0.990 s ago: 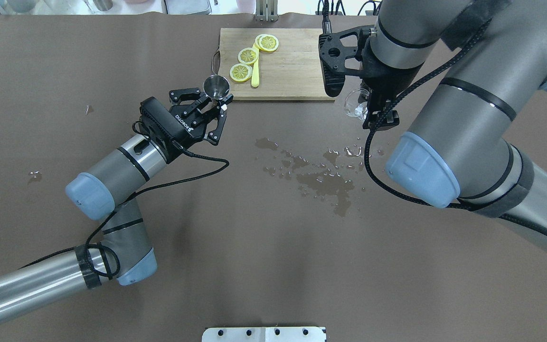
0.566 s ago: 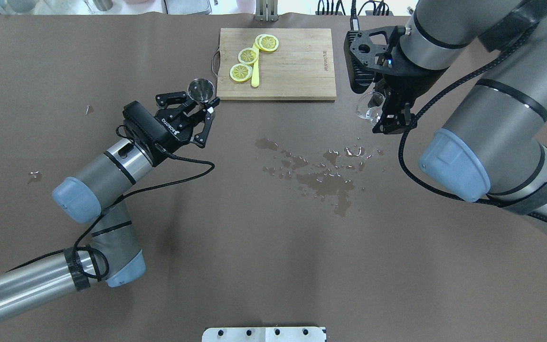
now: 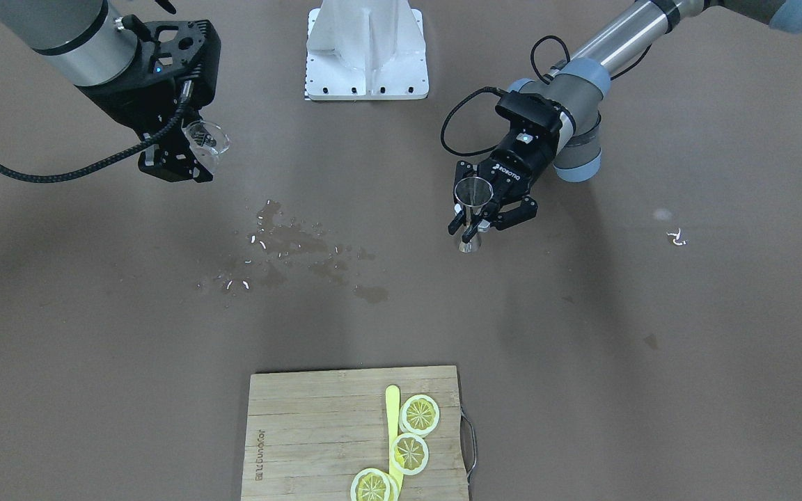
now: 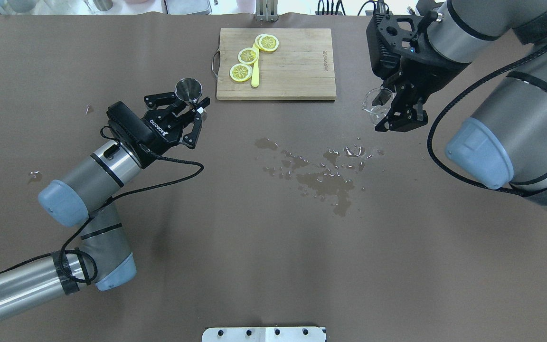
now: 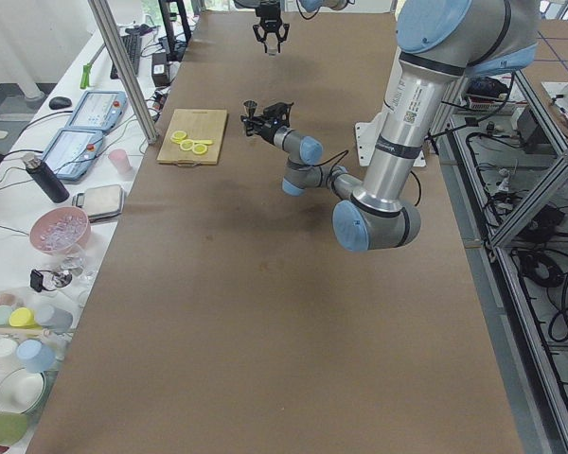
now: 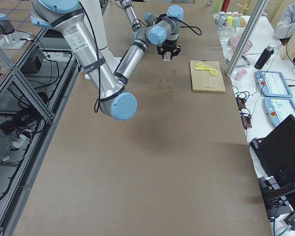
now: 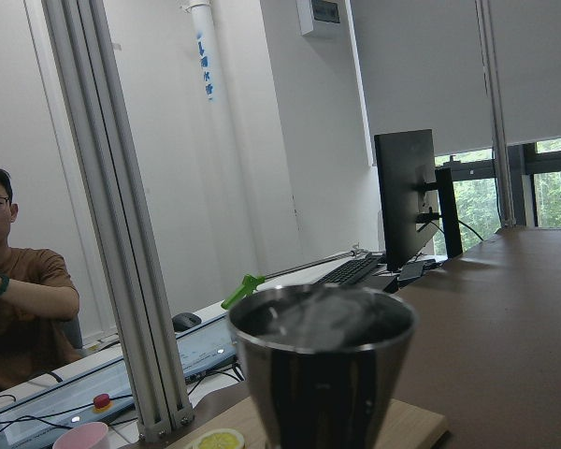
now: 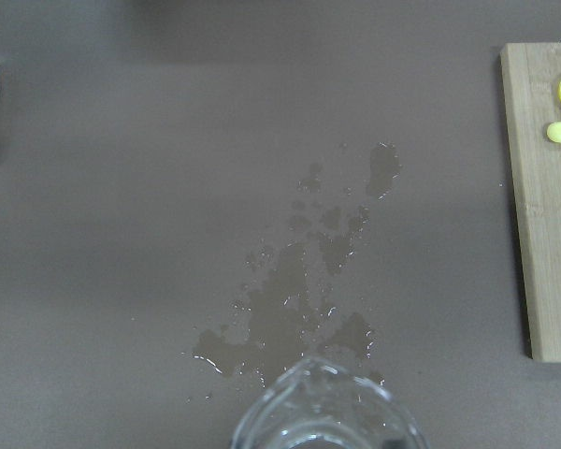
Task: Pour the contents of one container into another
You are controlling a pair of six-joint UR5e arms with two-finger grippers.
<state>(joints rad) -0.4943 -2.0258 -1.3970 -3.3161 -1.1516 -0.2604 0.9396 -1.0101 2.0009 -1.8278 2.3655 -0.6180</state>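
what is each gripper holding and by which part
Left gripper: the metal jigger, gripped at its narrow waist below the top cup. Right gripper: a clear glass, pinched at its side wall; the exact contact is partly hidden.

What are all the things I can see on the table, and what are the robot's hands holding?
metal measuring cup: 1, silver, upright in the left gripper
glass cup: 1, clear, tilted in the right gripper, above the table
cutting board: 1, light wood, far edge of the table
lemon slices: 3, yellow, on the board
flat stick: 1, yellow, on the board beside the slices
spilled puddle: 1 splatter, wet and dark, middle of the table
table: 1, brown
person: 1, brown shirt, seated beyond the table
left gripper: 1, black, shut on the measuring cup
right gripper: 1, black, shut on the glass
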